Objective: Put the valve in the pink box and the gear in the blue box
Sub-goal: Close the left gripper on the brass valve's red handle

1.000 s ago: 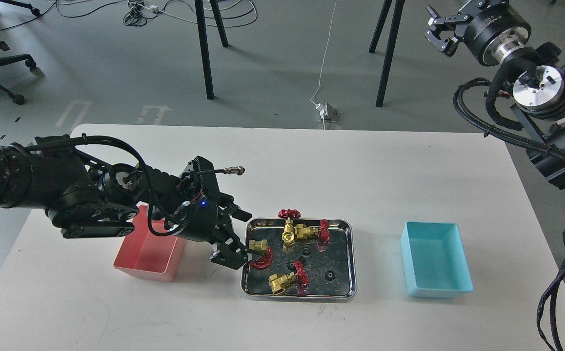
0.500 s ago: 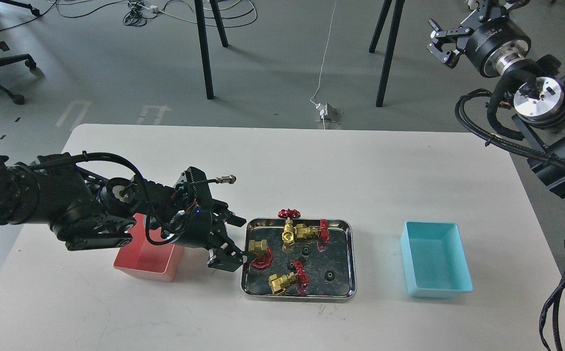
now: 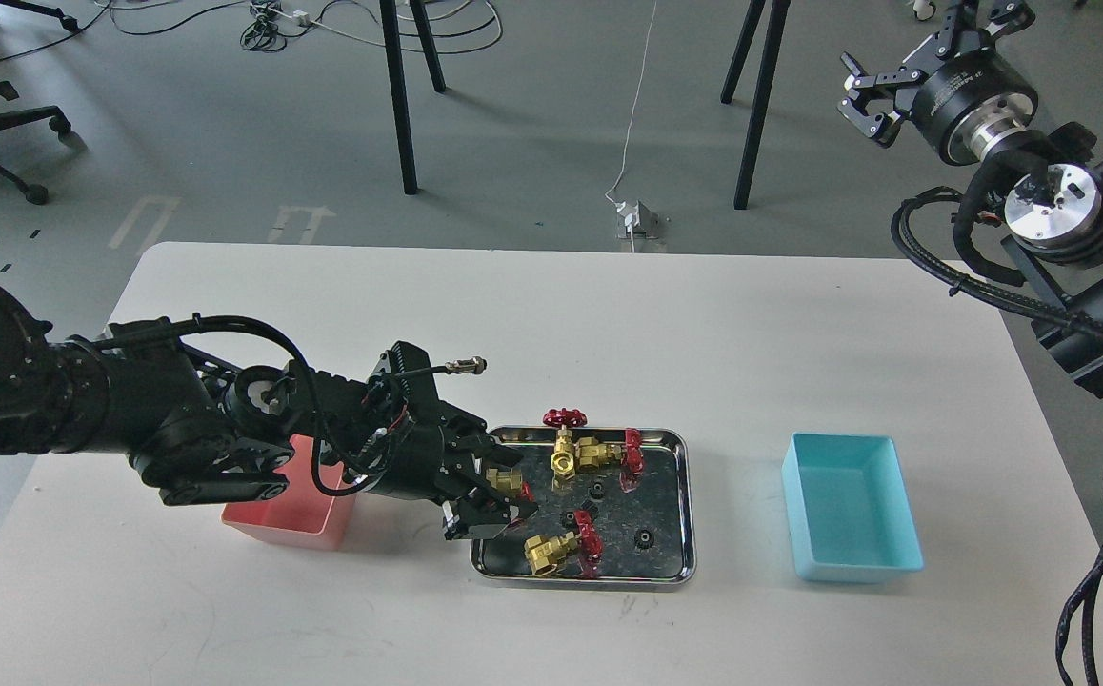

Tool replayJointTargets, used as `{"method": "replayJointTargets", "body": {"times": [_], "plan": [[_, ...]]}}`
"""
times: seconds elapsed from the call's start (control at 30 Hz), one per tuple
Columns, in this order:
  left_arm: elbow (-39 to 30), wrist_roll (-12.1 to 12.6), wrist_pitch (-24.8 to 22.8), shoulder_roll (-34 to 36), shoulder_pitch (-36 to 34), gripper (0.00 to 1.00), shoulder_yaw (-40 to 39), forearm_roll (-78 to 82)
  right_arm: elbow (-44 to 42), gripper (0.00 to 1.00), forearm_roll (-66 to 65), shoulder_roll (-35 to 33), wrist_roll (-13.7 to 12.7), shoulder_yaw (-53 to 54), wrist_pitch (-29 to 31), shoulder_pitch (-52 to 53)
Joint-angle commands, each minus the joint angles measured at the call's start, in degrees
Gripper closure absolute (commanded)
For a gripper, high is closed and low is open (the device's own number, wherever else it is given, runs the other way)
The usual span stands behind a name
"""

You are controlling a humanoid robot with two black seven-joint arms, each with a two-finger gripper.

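Left gripper [image 3: 492, 495] sits low over the left end of the steel tray [image 3: 680, 505], fingers straddling the nearest valve [image 3: 510, 482]. Brass body shows between the dark fingers; whether they have pinched it yet or only bracket it, I cannot tell from this angle. Approach comes from the left, likely because that valve lies closest to that side and to its bin.

Table [image 3: 609, 314]: white, holds everything. Right arm is raised well clear at upper right, right gripper [image 3: 880, 100] spread and empty, probably parked to keep out of the way.

Pink box [image 3: 270, 519]: just left of the tray, largely hidden under the left arm; a short carry for the valve. Contents not visible.

Blue box [image 3: 852, 519]: right of the tray, well apart from the left arm, appears empty.

Tray holds three other valves: two tangled at the back, one at the front edge.

Gear [image 3: 642, 540]: tiny, black, lying flat in the tray's front right, nearest the blue box; others lie mid-tray. Untouched.
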Motion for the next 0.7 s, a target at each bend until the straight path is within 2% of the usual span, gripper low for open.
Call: {"method": "replayJointTargets", "body": {"times": [0.0, 0.17, 0.53, 0.67], "plan": [[0.1, 0.0, 0.0, 0.1, 0.1, 0.37, 0.0, 0.1, 0.0, 0.0, 0.1, -0.1, 0.0, 0.0, 0.0, -0.1], [2.2, 0.0, 0.1, 0.1, 1.5, 0.44, 0.0, 0.2, 0.0, 0.0, 0.1, -0.1, 0.0, 0.0, 0.0, -0.4], [3.9, 0.0, 0.1, 0.0, 2.5, 0.5, 0.6, 0.3, 0.0, 0.0, 0.0, -0.2, 0.1, 0.1, 0.0, -0.6], [3.9, 0.0, 0.1, 0.0, 2.5, 0.57, 0.5, 0.6, 0.0, 0.0, 0.1, -0.2, 0.1, 0.1, 0.0, -1.0]]}}
